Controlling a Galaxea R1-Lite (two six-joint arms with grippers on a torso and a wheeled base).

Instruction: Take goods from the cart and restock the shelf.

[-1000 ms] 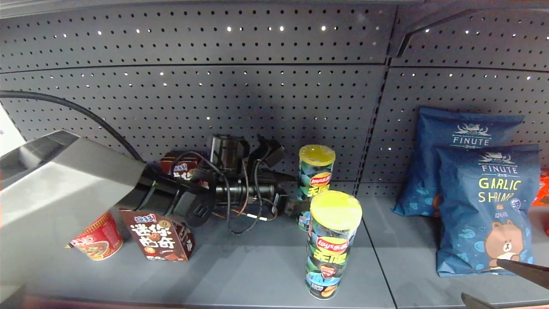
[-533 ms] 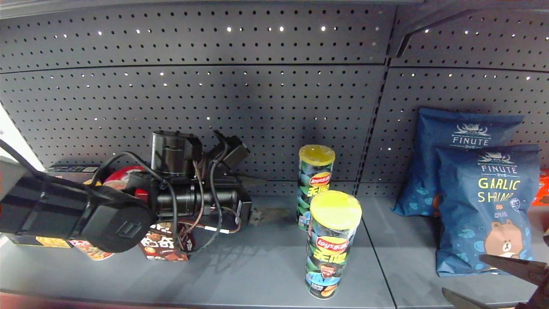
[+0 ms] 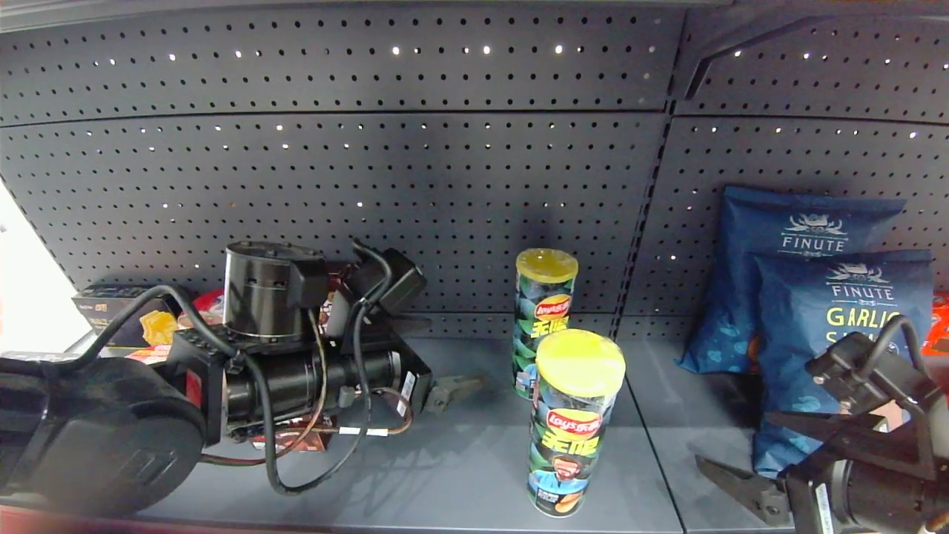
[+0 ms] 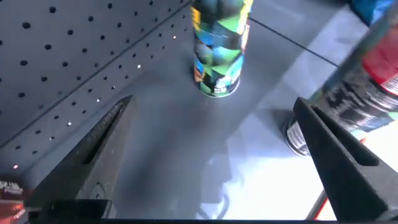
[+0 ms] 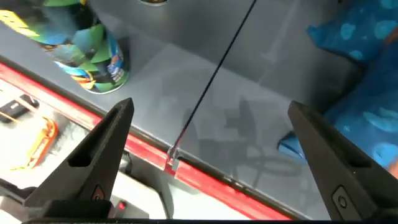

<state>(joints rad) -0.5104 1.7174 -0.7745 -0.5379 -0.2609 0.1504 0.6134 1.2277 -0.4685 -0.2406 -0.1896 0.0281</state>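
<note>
Left gripper: jaws spread wide, carrying nothing. It is backing away toward 9 o'clock from the rear can, which a second ago it was bracketing at the base. That can is now standing upright by itself against the pegboard wall, so this placement is looking finished and the arm is probably heading back for more stock.

Right gripper: jaws also spread wide and empty. It is coming up into the scene at 4 o'clock of the front can, low over the shelf edge and just in front of the blue bags.

The front can is sitting at 6 o'clock of the rear one, close by but not touching it, and has not shifted. Both are restocked goods already in place.

Print: the cans are showing yellow lids, a red-and-yellow logo badge and yellow characters. The bags are showing white and yellow lettering. I am not transcribing any of it.
</note>
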